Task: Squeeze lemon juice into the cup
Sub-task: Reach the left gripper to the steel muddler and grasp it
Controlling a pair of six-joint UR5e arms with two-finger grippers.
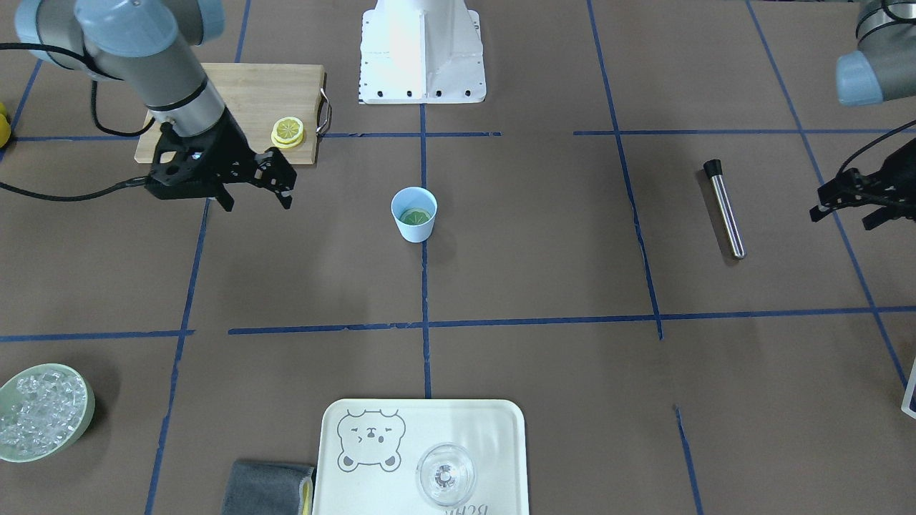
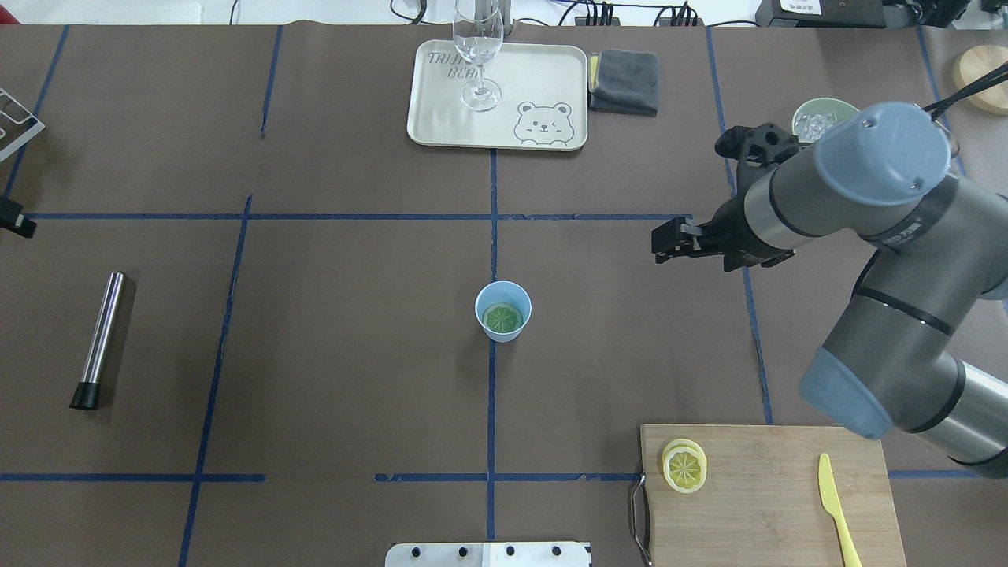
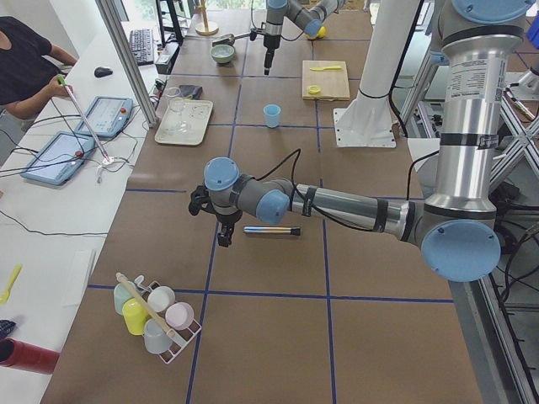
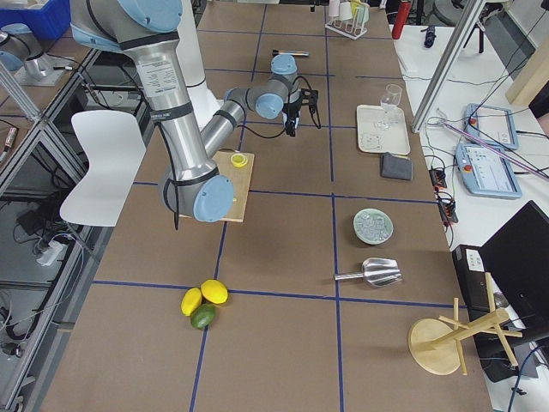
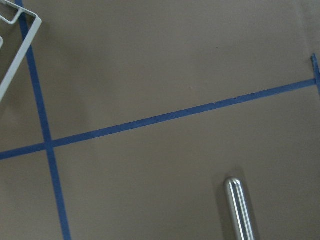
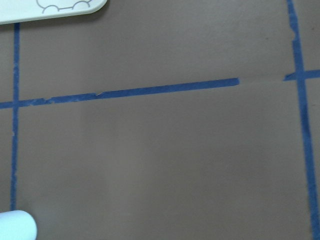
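Note:
The light blue cup [image 1: 414, 227] [image 2: 502, 329] stands at the table's centre with one lime slice [image 1: 416, 216] [image 2: 503, 318] lying flat inside it. Lemon slices [image 1: 288, 131] [image 2: 683, 466] are stacked on the wooden cutting board [image 1: 243, 93]. My right gripper [image 1: 256, 202] [image 2: 663, 244] hangs open and empty above the table, between the board and the cup and clear of both. My left gripper [image 1: 844, 217] is open and empty at the far side, near a steel tube [image 1: 724, 209]. The right wrist view catches mostly bare table and just an edge of the cup.
A tray [image 1: 494, 429] with a clear glass [image 1: 445, 474] stands at the operators' edge, a grey cloth [image 1: 268, 490] beside it. A bowl of ice [image 1: 43, 411] sits near my right arm. A yellow knife [image 2: 835, 504] lies on the board. The robot base [image 1: 422, 50] stands behind the cup.

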